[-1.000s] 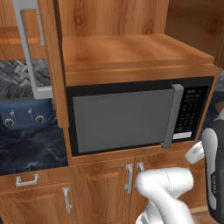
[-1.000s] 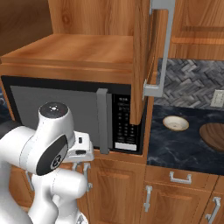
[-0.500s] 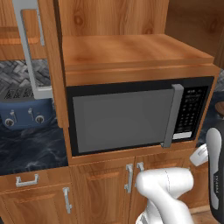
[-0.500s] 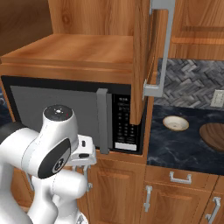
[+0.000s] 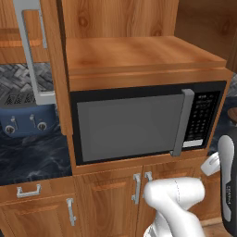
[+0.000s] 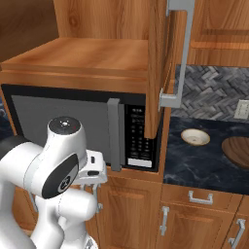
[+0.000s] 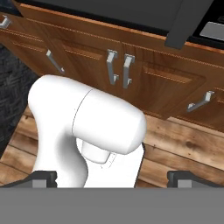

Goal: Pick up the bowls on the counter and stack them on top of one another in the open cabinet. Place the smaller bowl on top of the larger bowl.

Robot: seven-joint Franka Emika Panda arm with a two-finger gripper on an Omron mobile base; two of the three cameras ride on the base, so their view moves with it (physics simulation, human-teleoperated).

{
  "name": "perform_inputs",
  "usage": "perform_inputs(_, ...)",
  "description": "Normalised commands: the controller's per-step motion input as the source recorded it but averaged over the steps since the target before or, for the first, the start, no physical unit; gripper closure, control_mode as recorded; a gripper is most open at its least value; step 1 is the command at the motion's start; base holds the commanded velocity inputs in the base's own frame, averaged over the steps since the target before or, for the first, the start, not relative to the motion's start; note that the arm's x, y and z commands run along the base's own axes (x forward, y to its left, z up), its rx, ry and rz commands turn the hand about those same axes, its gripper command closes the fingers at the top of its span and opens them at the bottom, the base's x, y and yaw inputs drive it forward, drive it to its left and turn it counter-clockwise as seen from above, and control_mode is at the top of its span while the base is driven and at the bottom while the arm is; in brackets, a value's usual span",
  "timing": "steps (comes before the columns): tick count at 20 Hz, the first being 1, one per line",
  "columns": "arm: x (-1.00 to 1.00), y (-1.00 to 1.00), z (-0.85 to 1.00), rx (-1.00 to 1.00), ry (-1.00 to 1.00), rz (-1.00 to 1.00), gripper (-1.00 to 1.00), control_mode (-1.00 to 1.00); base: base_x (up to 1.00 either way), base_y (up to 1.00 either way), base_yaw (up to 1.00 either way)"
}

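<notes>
Claw (image 7: 112,177) is held open and empty, pointed down at the floor; both bowls, cream (image 6: 195,137) and wooden (image 6: 237,151), are seen on the bench (image 6: 204,163), well right of the arm.

Low cabinets over a plank floor
Wooden cabinet doors (image 7: 78,61) with grey handles (image 7: 119,66) stand above the wood floor (image 7: 183,144); pincer (image 7: 112,177) fingertips (image 7: 43,177) wide apart.

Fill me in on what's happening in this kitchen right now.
Nothing is being handled yet. The end effector is open and empty, pointing down at the lower cabinet doors. The smaller bowl and the larger bowl sit apart on the counter, right of the microwave. The open cabinet above it holds nothing.
</notes>
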Motion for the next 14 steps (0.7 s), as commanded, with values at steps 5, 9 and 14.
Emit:
perform_inputs(5,-0.06,0.0,-0.02,0.0,0.0,0.0,-1.0,-1.0,0.0,0.0,0.0)
perform_inputs(9,0.0,0.0,0.0,0.0,0.0,0.0,-1.0,1.0,-0.38,-0.07,0.0)
perform_inputs(14,0.0,0.0,0.0,0.0,0.0,0.0,-1.0,1.0,-0.41,-0.16,0.0)
